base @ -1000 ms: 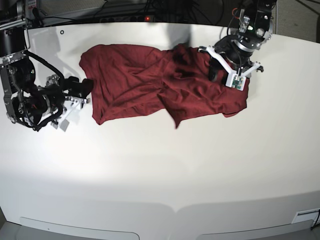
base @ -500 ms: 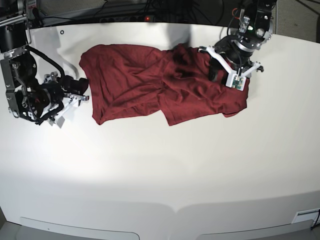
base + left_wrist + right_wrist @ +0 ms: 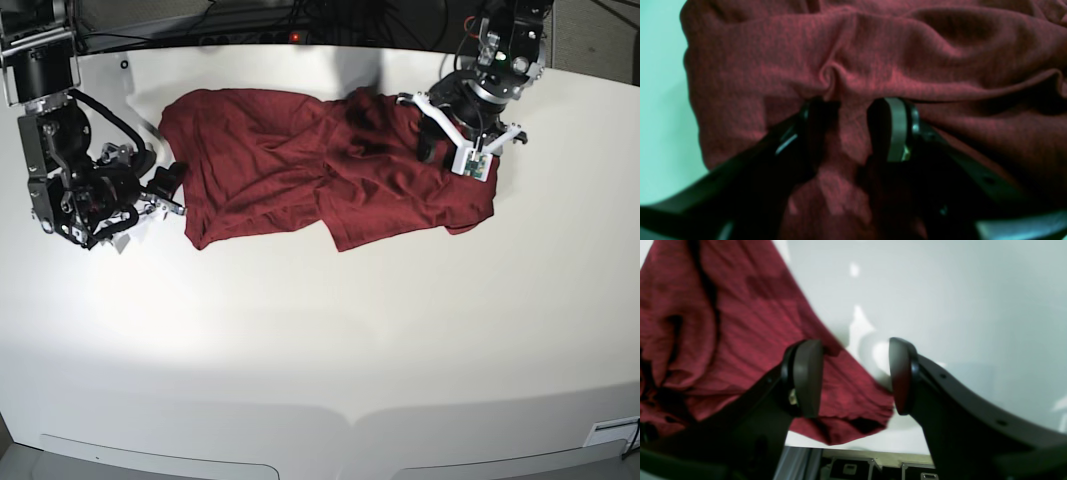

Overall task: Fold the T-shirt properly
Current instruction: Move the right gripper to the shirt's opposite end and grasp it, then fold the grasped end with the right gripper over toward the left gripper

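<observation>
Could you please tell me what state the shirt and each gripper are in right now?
shirt: crumpled on the table, not folded neatly.
left gripper: part open, empty, above the shirt.
right gripper: open, empty, at the shirt's edge.

The T-shirt (image 3: 320, 165) is a dark red, plain knit garment lying crumpled across the far half of the white bench (image 3: 320, 340), stretched sideways from left to right in the base view. Its left part lies fairly flat with fine wrinkles, its lower edge running unevenly toward a corner at the near left. The right part is bunched into thicker folds and ridges, with a flap overlapping the middle. In the left wrist view the fabric (image 3: 873, 60) puckers into a small pinched fold, and the cloth shows a faintly mottled weave.
</observation>
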You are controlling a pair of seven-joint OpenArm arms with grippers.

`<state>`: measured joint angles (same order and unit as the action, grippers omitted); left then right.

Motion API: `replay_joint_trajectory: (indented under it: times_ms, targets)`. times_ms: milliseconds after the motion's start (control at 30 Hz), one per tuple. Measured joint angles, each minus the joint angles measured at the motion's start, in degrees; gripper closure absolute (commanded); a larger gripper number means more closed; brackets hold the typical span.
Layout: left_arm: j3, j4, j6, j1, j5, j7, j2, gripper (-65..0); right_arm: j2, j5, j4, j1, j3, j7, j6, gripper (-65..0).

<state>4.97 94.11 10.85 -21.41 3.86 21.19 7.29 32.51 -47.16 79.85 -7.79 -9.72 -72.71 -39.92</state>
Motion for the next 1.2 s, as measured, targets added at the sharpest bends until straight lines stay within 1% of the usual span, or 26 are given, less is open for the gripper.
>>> replay_joint_trajectory:
  times_ms: [33, 133, 367, 600, 667, 833, 1000, 1067, 1100, 1133, 1167, 1200]
  targets:
    - [0.0, 0.0, 0.0, 0.0, 0.0, 0.0, 0.0, -26.2, -0.33, -2.01, -0.02, -0.02, -0.02, -0.68, 0.0, -32.1]
    - [0.0, 0.0, 0.0, 0.0, 0.0, 0.0, 0.0, -26.2, -0.98, -4.24, -0.07, 0.07, -0.07, -1.79, -0.02, -32.1]
    - [0.0, 0.0, 0.0, 0.0, 0.0, -0.02, 0.0, -26.2, -1.01, -5.29, -0.2, 0.02, -1.95, -2.64, -0.02, -32.1]
    - [0.0, 0.0, 0.0, 0.0, 0.0, -0.02, 0.0, -26.2, -0.79, -5.55, 0.07, -0.72, -9.86, -2.69, -0.02, -32.1]
    - [0.0, 0.0, 0.0, 0.0, 0.0, -0.02, 0.0, -26.2, -0.79, -5.92, 0.07, -0.72, -11.78, -1.18, -0.02, -32.1]
    - [0.0, 0.0, 0.0, 0.0, 0.0, 0.0, 0.0, -26.2, -1.4, -6.86, -0.07, 0.28, -14.01, -0.61, -0.02, -31.4]
    - [0.0, 0.0, 0.0, 0.0, 0.0, 0.0, 0.0, -26.2, -1.36, -6.23, -0.33, 0.0, -14.01, -1.05, -0.02, -15.7]
    - [0.0, 0.0, 0.0, 0.0, 0.0, 0.02, 0.0, -26.2, -1.38, -5.57, -0.37, -0.13, -14.03, -0.98, -0.02, -7.5]
    - [0.0, 0.0, 0.0, 0.0, 0.0, 0.0, 0.0, -26.2, -1.33, -5.49, -0.39, -0.13, -14.03, -0.37, -0.02, -3.0]
    - [0.0, 0.0, 0.0, 0.0, 0.0, 0.02, 0.0, -26.2, -1.18, -5.49, -0.39, -0.11, -14.03, 0.98, -0.02, 0.0]
    - [0.0, 0.0, 0.0, 0.0, 0.0, 0.24, 0.0, -26.2, -0.92, -4.94, -0.39, -0.02, -14.01, 2.64, -0.02, 0.0]
    - [0.0, 0.02, 0.0, 0.02, 0.0, 0.48, 0.0, -26.2, -0.85, -2.95, -0.39, 0.04, -13.94, 5.07, -0.02, 0.0]
